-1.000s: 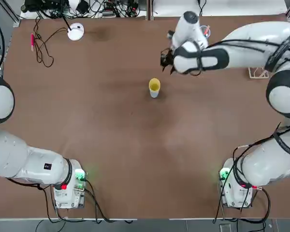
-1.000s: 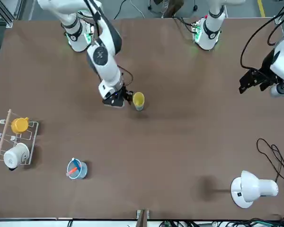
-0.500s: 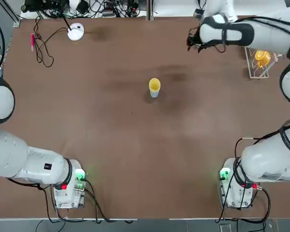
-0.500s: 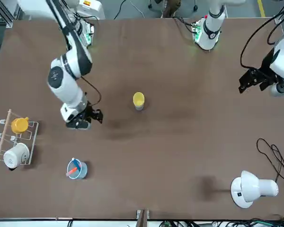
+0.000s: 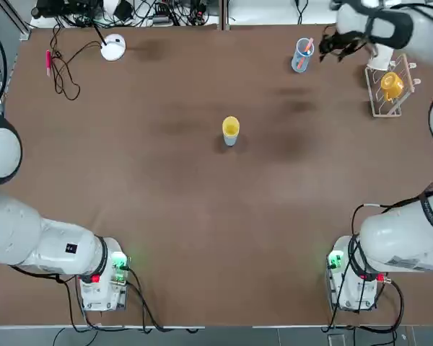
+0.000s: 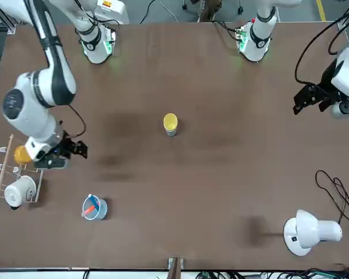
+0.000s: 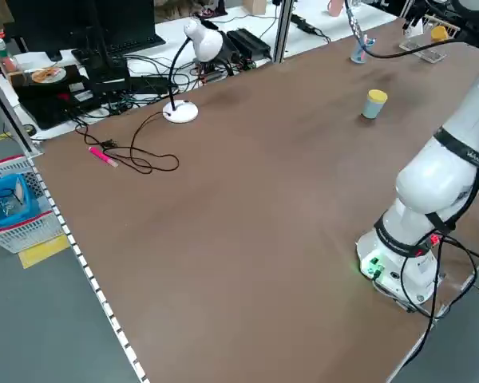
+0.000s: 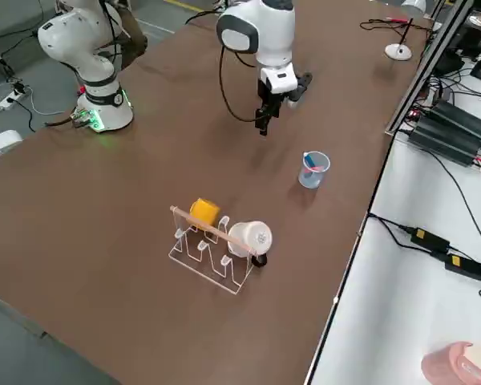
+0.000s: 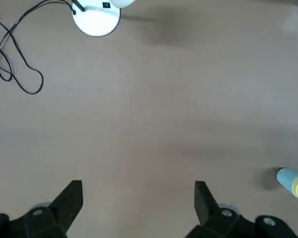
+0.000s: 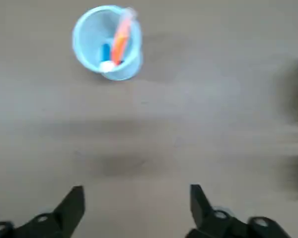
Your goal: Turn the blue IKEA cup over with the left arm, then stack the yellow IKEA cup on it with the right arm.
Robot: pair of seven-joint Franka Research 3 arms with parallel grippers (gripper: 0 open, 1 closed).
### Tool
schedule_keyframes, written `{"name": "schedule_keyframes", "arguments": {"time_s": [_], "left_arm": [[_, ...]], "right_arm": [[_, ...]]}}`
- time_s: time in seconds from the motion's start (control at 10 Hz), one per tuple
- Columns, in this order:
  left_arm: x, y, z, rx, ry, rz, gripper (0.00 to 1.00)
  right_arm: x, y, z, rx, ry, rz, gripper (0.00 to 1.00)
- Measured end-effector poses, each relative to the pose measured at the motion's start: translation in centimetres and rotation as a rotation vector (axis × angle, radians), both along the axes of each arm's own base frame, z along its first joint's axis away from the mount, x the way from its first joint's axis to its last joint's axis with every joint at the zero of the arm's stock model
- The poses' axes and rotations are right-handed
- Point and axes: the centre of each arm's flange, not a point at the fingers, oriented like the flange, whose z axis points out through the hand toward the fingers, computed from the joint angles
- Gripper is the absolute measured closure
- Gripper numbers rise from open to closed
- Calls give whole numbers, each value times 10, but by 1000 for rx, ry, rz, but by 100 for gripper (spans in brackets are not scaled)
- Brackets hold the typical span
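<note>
The yellow IKEA cup [image 5: 230,127] sat stacked on the blue IKEA cup [image 5: 230,140] mid-surface. The right pincer [image 5: 337,45] hung open and empty near the far right corner. The left pincer [image 6: 312,99] was open too, at the left edge.

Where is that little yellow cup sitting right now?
In the top view the yellow cup stands near the table's middle, stacked on the blue cup, far from both arms.
</note>
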Motion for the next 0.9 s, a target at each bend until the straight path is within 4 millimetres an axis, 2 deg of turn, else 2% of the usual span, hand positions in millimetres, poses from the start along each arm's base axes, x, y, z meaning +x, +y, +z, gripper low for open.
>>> {"name": "schedule_keyframes", "arguments": {"time_s": [0.1,0.3,0.6,0.9], "left_arm": [[0,0,0,0,0,0,1],[0,0,0,0,0,2,1],[0,2,0,0,0,4,1],[0,2,0,0,-1,5,1]], "right_arm": [[0,-20,15,-10,8,-17,0],[-1,-44,51,-21,17,-47,0],[-8,-53,129,-27,22,-75,0],[-33,-67,194,-34,-11,-135,0]]}}
